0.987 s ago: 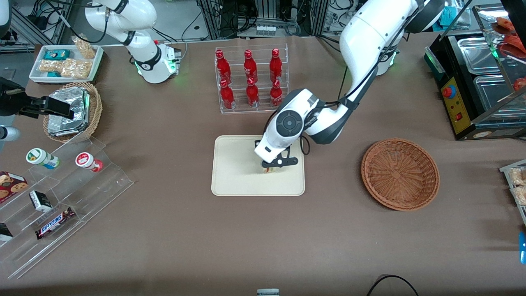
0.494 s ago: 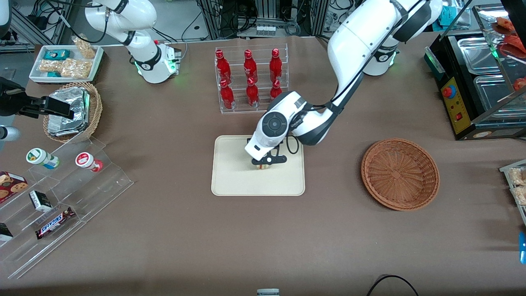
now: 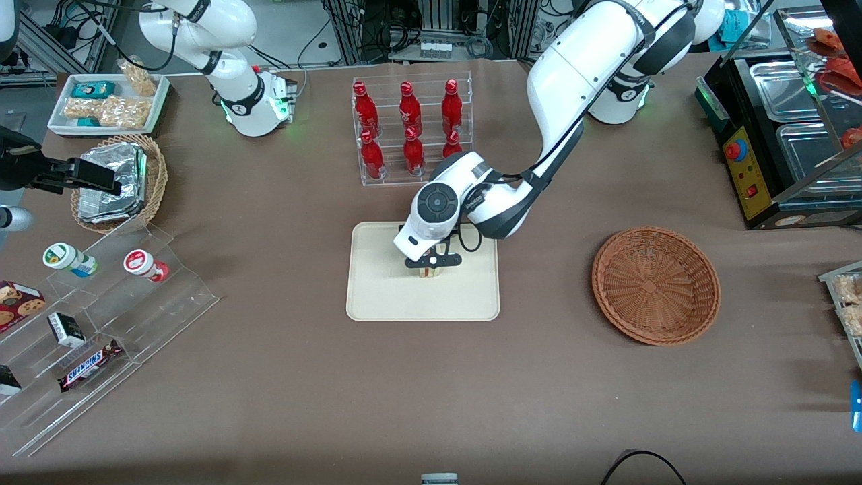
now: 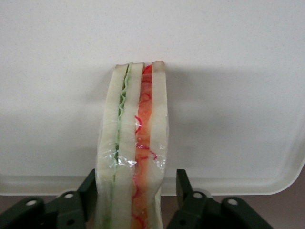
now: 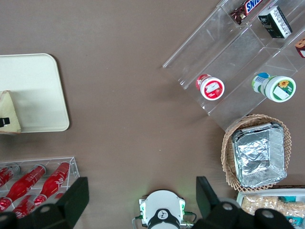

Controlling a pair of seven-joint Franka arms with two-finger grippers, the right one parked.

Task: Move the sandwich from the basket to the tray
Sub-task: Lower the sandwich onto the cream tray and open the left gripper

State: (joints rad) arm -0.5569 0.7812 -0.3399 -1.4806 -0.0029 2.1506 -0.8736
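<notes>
The left arm's black two-finger gripper (image 3: pixel 432 263) is low over the flat cream rectangular tray with rounded corners (image 3: pixel 384 296), roughly over its middle. Its fingers (image 4: pixel 88 188) are open around the triangular sandwich of pale white bread with green and orange-pink filling (image 4: pixel 135 143), one finger beside each outer bread face.

In the wrist view the sandwich stands on edge, its cut face with the filling stripes turned toward the camera. Its long axis runs straight out from between the fingers across the tray surface (image 4: pixel 228 71), the narrow tip pointing away from the gripper. The green layer sits nearer one finger, the orange-pink layer nearer the other, and clear wrap glints over the bread near the fingers. A soft shadow lies on the tray beside the sandwich; whether its lower edge touches the tray cannot be told.

In the front view only a small pale bit of the sandwich (image 3: pixel 429 272) shows beneath the gripper. The parked arm's wrist view shows the sandwich (image 5: pixel 8 114) as a tan wedge above the tray (image 5: pixel 38 95).

The wide shallow reddish-brown wicker basket (image 3: pixel 655 285) lies on the brown worktop (image 3: pixel 431 391) toward the working arm's end, well apart from the tray. A clear rack of red bottles (image 3: pixel 409 128) stands farther from the front camera than the tray.
</notes>
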